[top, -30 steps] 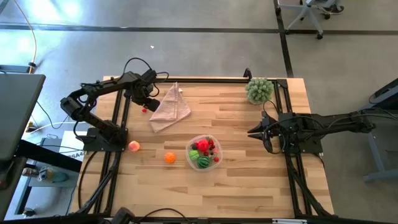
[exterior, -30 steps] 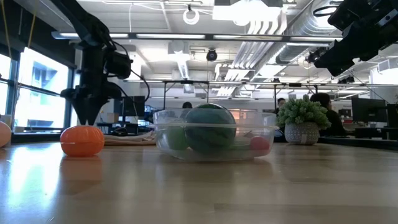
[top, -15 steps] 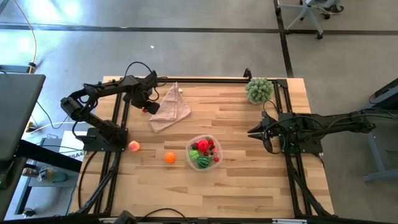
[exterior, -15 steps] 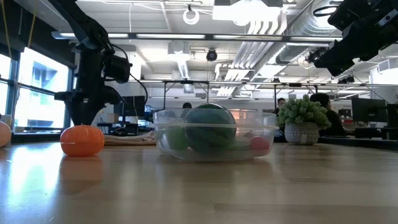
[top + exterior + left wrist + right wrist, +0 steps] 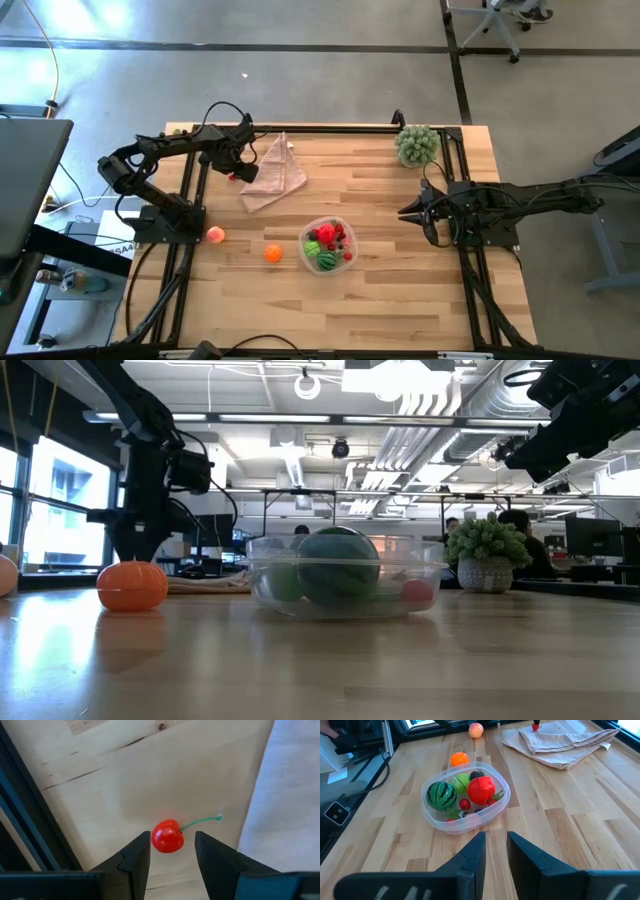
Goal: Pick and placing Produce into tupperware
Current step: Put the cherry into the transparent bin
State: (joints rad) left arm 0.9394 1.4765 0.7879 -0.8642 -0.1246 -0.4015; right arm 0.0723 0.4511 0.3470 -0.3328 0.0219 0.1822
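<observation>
The left gripper [image 5: 172, 851] hangs over the table [image 5: 400, 300] at its far left corner, just left of the pink cloth [image 5: 273, 172]. Its fingers [image 5: 135, 857] stand moderately apart, one on each side of a cherry [image 5: 167, 836], with small gaps both ways, so nothing is clamped. The cherry is a small glossy red ball with a thin pale-green stem, lying on the bare wood right beside the cloth's edge.

Taking the tub [image 5: 345, 259] as landmark: a pink peach [image 5: 215, 235] lies well to its left near the table's left edge, and an orange [image 5: 273, 254], ribbed like a small pumpkin, sits nearer, also to its left and apart from it. The tub itself is clear, shallow and round-cornered. Inside it are a striped dark-green melon [image 5: 442, 794], a light-green apple [image 5: 461, 783], a red apple [image 5: 481, 790], a dark berry [image 5: 477, 774] and a few tiny red pieces among them. The cloth and cherry lie beyond the tub, toward the far left.

A bushy plant [image 5: 416, 145] stands far right of the tub at the table's back edge. The right gripper [image 5: 493, 851] waits to the tub's right, above the table, its fingers held a narrow gap apart and empty.
</observation>
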